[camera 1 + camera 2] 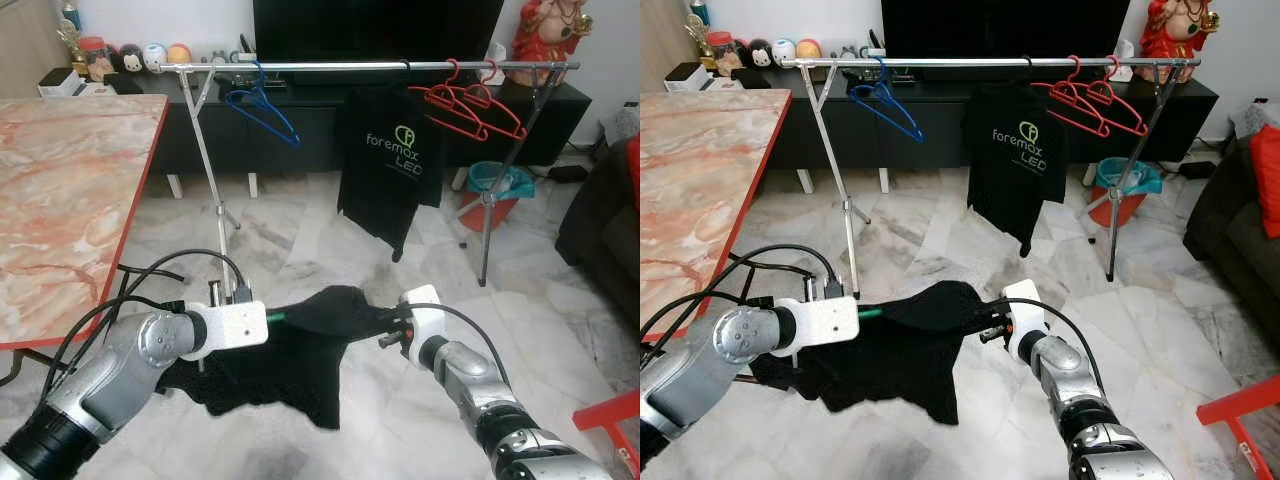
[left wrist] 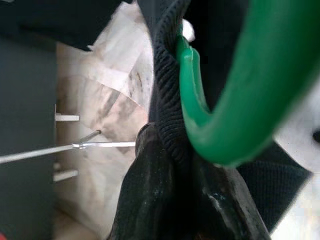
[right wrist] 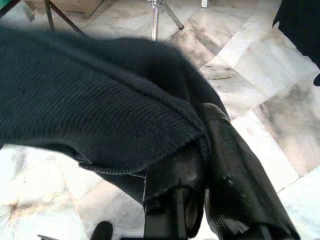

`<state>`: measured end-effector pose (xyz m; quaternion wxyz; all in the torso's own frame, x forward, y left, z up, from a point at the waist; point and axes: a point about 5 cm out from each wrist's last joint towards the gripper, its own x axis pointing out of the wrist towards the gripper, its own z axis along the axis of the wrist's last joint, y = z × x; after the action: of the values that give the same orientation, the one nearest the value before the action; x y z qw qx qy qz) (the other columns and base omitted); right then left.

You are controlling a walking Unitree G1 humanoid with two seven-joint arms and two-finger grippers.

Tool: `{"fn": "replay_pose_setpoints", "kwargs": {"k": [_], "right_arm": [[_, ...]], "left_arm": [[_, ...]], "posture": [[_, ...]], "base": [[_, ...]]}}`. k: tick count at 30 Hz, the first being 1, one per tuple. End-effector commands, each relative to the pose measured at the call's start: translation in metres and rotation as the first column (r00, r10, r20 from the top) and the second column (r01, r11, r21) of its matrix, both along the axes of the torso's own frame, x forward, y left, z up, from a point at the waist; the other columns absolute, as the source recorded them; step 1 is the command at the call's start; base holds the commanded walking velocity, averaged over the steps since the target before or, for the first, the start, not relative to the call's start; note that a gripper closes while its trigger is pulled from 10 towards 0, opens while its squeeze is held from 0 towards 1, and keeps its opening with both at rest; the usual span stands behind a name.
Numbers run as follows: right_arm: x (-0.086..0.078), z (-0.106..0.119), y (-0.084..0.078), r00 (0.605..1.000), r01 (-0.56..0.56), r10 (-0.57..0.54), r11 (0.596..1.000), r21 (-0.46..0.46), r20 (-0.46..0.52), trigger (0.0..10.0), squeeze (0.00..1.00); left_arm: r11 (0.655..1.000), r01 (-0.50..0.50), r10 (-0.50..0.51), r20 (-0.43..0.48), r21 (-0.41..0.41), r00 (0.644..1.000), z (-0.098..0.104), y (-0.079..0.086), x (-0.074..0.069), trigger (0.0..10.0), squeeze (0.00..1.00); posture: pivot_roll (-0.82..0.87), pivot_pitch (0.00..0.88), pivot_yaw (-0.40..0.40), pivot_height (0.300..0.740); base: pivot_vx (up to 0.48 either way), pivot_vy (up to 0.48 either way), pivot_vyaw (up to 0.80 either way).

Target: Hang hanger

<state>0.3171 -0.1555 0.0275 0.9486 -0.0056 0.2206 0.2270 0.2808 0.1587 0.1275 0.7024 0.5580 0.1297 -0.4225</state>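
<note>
Both end effectors, left (image 1: 262, 318) and right (image 1: 388, 328), gripped the shirt (image 1: 300, 355) on its green hanger (image 2: 225, 100), well short of the rail (image 1: 370, 66). Shirt could slip off hanger during lift.

The head's two eyes look forward and down from standing height, sharing the clothes rail (image 1: 370, 67), marble floor (image 1: 1160, 330) and both arms, the right eye shifted slightly sideways. The left wrist camera sits very near the green hanger (image 2: 235, 100) and black garment (image 2: 170, 125). The right wrist camera peers along its fingers (image 3: 235, 175), close under the same garment, floor beyond.
</note>
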Motion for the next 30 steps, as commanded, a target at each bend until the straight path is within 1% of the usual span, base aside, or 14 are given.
{"fn": "replay_pose_setpoints", "kwargs": {"k": [1,4,5,9,11,13,15,18,20,22,25,27,28,30], "right_arm": [[0.002,0.003,-0.004,1.000,0.026,-0.026,1.000,0.003,0.010,0.0,0.00],[0.003,0.003,-0.004,0.999,0.034,-0.034,0.999,0.004,0.013,0.0,0.00],[0.003,0.003,-0.004,0.999,0.036,-0.036,0.999,0.005,0.014,0.0,0.00],[0.003,0.004,-0.004,0.999,0.038,-0.038,0.999,0.007,0.014,0.0,0.00],[0.003,0.003,-0.004,0.999,0.039,-0.039,0.999,0.008,0.013,0.0,0.00],[0.003,0.003,-0.005,0.999,0.043,-0.043,0.999,0.005,0.009,0.0,0.00],[0.002,0.002,-0.006,0.999,0.043,-0.043,0.999,-0.001,0.004,0.0,0.00],[0.000,-0.001,-0.009,0.999,0.045,-0.045,0.999,-0.014,-0.007,0.0,0.00],[-0.001,-0.002,-0.010,0.999,0.047,-0.047,0.999,-0.018,-0.010,0.0,0.00],[-0.002,-0.003,-0.013,0.999,0.048,-0.049,0.999,-0.024,-0.014,0.0,0.00],[-0.002,-0.003,-0.015,0.998,0.054,-0.054,0.998,-0.030,-0.017,0.0,0.00],[-0.002,-0.003,-0.016,0.998,0.057,-0.058,0.998,-0.033,-0.018,0.0,0.00],[-0.001,-0.002,-0.017,0.998,0.057,-0.058,0.998,-0.035,-0.019,0.0,0.00],[-0.001,-0.002,-0.017,0.998,0.058,-0.058,0.998,-0.037,-0.019,0.0,0.00]], "left_arm": [[0.995,0.047,-0.048,0.009,0.088,0.999,-0.003,0.004,-0.001,10.0,0.00],[0.984,0.121,-0.119,-0.020,0.127,0.993,-0.008,0.002,-0.007,10.0,0.00],[0.976,0.149,-0.145,-0.038,0.161,0.989,-0.011,0.003,-0.010,10.0,0.00],[0.966,0.176,-0.172,-0.037,0.190,0.984,-0.015,0.004,-0.011,10.0,0.00],[0.976,0.162,-0.159,-0.032,0.145,0.987,-0.014,0.003,-0.010,10.0,0.00],[0.986,0.157,-0.157,-0.007,0.062,0.988,-0.005,-0.001,-0.009,10.0,0.00],[0.990,0.139,-0.139,0.018,0.005,0.990,0.002,-0.001,-0.006,10.0,0.00],[0.991,0.131,-0.130,0.051,-0.028,0.990,0.015,0.006,-0.003,10.0,0.00],[0.990,0.140,-0.138,0.059,-0.028,0.989,0.017,0.010,-0.003,10.0,0.00],[0.984,0.177,-0.176,0.025,-0.031,0.984,0.020,0.017,-0.010,10.0,0.00],[0.979,0.204,-0.204,-0.013,-0.004,0.979,0.017,0.022,-0.016,10.0,0.00],[0.971,0.238,-0.237,-0.047,0.019,0.970,0.015,0.030,-0.023,10.0,0.00],[0.966,0.256,-0.254,-0.054,0.036,0.966,0.015,0.035,-0.025,10.0,0.00],[0.962,0.269,-0.267,-0.050,0.042,0.962,0.016,0.037,-0.026,10.0,0.00]], "posture": [[0.12,0.000,-0.057,0.740],[0.12,0.000,-0.057,0.740],[0.12,0.000,-0.059,0.740],[0.12,0.000,-0.058,0.740],[0.11,0.000,-0.058,0.740],[0.12,0.000,-0.059,0.740],[0.12,0.000,-0.061,0.740],[0.12,0.000,-0.063,0.740],[0.12,0.000,-0.064,0.740],[0.12,0.000,-0.064,0.740],[0.12,0.000,-0.064,0.740],[0.12,0.000,-0.065,0.740],[0.12,0.000,-0.065,0.740],[0.13,0.000,-0.066,0.740]], "base": [[0.000,0.000,0.00],[0.000,0.000,0.00],[0.000,0.000,0.00],[0.000,0.000,0.00],[0.000,0.000,0.00],[0.000,0.000,0.00],[0.000,0.000,0.00],[0.000,0.000,0.00],[0.000,0.000,0.00],[0.000,0.000,0.00],[0.000,0.000,0.00],[0.000,0.000,0.00],[0.000,0.000,0.00],[0.000,0.000,0.00]]}}
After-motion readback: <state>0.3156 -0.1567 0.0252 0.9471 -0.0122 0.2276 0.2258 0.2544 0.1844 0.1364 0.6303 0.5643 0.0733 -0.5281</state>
